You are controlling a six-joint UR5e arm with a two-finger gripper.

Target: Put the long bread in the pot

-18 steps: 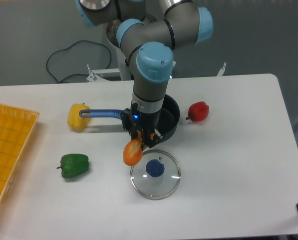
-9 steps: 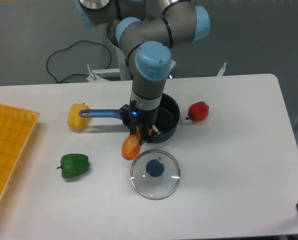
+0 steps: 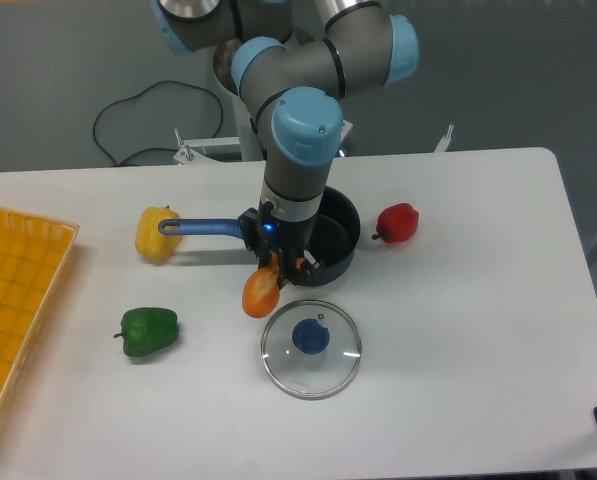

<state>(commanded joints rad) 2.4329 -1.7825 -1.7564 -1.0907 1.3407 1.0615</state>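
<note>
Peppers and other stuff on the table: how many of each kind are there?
Peppers: 3, yellow pepper, green pepper, red pepper
Long bread: 1, long bread, held by the gripper
Pot: 1, pot
Glass lid: 1, glass lid
Yellow tray: 1, yellow tray
Total: 7
</note>
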